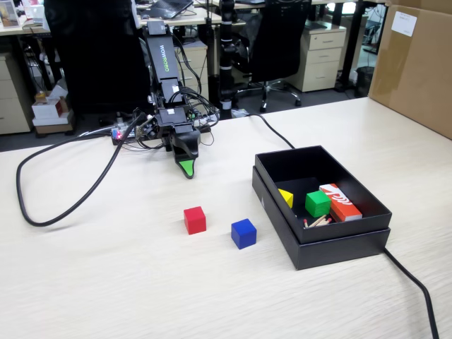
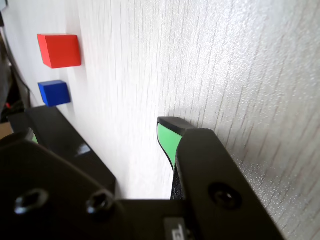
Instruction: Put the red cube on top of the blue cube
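The red cube (image 1: 194, 219) sits on the pale table, with the blue cube (image 1: 243, 233) just to its right in the fixed view; a small gap separates them. In the wrist view the red cube (image 2: 59, 50) is at the upper left and the blue cube (image 2: 54, 93) lies just below it. My gripper (image 1: 187, 167) hangs tip-down near the table, well behind the cubes and a little left of the red one. It is open and holds nothing. In the wrist view, bare table shows beside the green pad (image 2: 167, 141) of one finger of the gripper (image 2: 100, 137).
An open black box (image 1: 321, 244) stands right of the blue cube and holds a green cube (image 1: 317, 203), a yellow piece (image 1: 286, 198) and an orange-red box (image 1: 340, 201). Its dark wall (image 2: 65, 145) shows below the blue cube. A black cable (image 1: 63, 205) loops at the left, and another cable (image 1: 417, 289) runs off at the right.
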Controlling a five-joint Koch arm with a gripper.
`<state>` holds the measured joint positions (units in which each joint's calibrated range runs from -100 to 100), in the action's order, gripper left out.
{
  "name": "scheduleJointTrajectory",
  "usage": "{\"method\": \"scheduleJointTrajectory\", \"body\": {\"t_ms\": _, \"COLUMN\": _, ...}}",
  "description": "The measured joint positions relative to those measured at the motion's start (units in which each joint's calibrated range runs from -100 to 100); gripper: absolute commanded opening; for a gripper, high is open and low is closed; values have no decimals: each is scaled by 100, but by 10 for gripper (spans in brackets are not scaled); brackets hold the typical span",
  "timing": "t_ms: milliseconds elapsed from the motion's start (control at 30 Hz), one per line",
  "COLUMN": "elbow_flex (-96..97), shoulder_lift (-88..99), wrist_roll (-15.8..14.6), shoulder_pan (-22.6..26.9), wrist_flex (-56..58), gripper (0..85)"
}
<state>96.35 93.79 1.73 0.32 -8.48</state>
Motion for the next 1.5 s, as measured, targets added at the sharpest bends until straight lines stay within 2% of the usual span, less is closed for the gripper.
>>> {"method": "scheduleJointTrajectory", "body": {"t_ms": 133, "elbow_flex": -164, "shoulder_lift": 39, "wrist_roll": -29, "shoulder_pan": -78, "wrist_flex": 116, "gripper": 473}}
{"method": "scheduleJointTrajectory", "body": {"t_ms": 233, "elbow_flex": -895, "shoulder_lift": 26, "wrist_roll": -73, "shoulder_pan": -142, "wrist_flex": 1223, "gripper": 475}}
{"method": "scheduleJointTrajectory", "body": {"t_ms": 300, "elbow_flex": -1835, "shoulder_lift": -39, "wrist_roll": -171, "shoulder_pan": -151, "wrist_flex": 2702, "gripper": 473}}
{"method": "scheduleJointTrajectory", "body": {"t_ms": 567, "elbow_flex": -3487, "shoulder_lift": -699, "wrist_roll": -283, "shoulder_pan": -210, "wrist_flex": 3933, "gripper": 472}}
{"method": "scheduleJointTrajectory", "body": {"t_ms": 833, "elbow_flex": -5358, "shoulder_lift": -2032, "wrist_roll": -225, "shoulder_pan": -269, "wrist_flex": 5188, "gripper": 472}}
{"method": "scheduleJointTrajectory", "body": {"t_ms": 933, "elbow_flex": -6618, "shoulder_lift": -3197, "wrist_roll": -59, "shoulder_pan": -308, "wrist_flex": 5823, "gripper": 471}}
{"method": "scheduleJointTrajectory", "body": {"t_ms": 1100, "elbow_flex": -7823, "shoulder_lift": -4570, "wrist_roll": 195, "shoulder_pan": -322, "wrist_flex": 5931, "gripper": 471}}
{"method": "scheduleJointTrajectory", "body": {"t_ms": 1500, "elbow_flex": -9028, "shoulder_lift": -7003, "wrist_roll": 274, "shoulder_pan": -371, "wrist_flex": 5931, "gripper": 472}}
